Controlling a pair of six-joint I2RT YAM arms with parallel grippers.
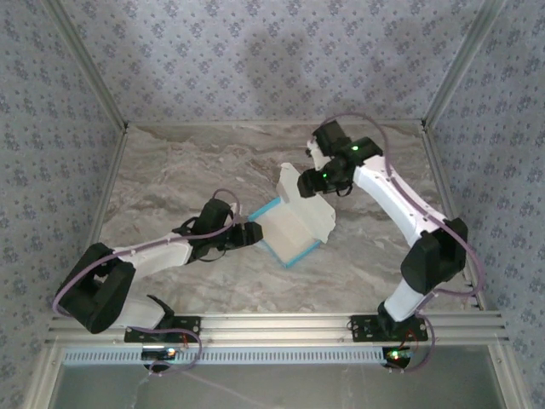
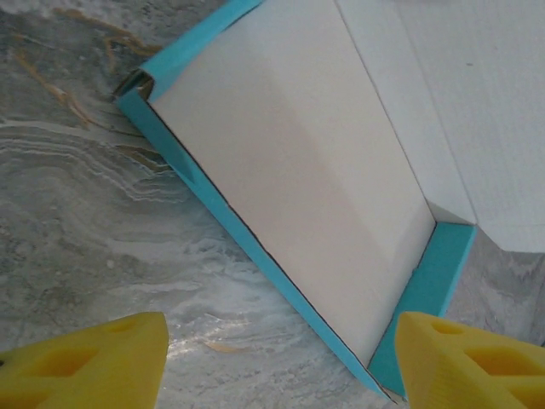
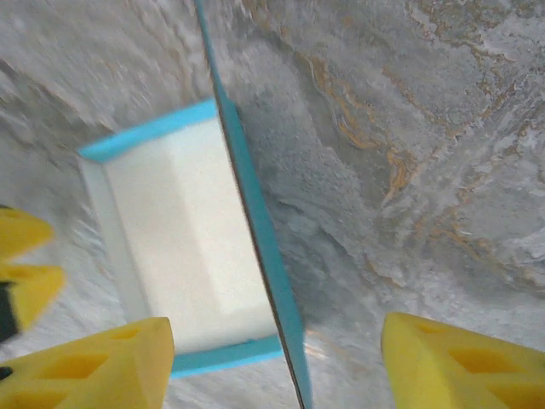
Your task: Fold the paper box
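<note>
The left arm (image 1: 145,256) lies low over the table (image 1: 187,166), reaching from its base at the near left corner towards the middle. The left gripper (image 1: 245,232) sits just beside the left edge of the paper box (image 1: 289,232). In the left wrist view its yellow fingertips (image 2: 85,362) stand wide apart, with nothing held between them.

The paper box rests near the middle of the table as a shallow tray, pale inside with blue walls. Its lid flap (image 1: 292,186) is tilted up on the far right side.

The right arm (image 1: 400,204) rises from the near right, bends at the elbow and reaches back left. The right gripper (image 1: 311,176) is at the raised flap. Its fingertips (image 3: 94,366) are spread, and the flap's thin edge passes between them unclamped.
</note>
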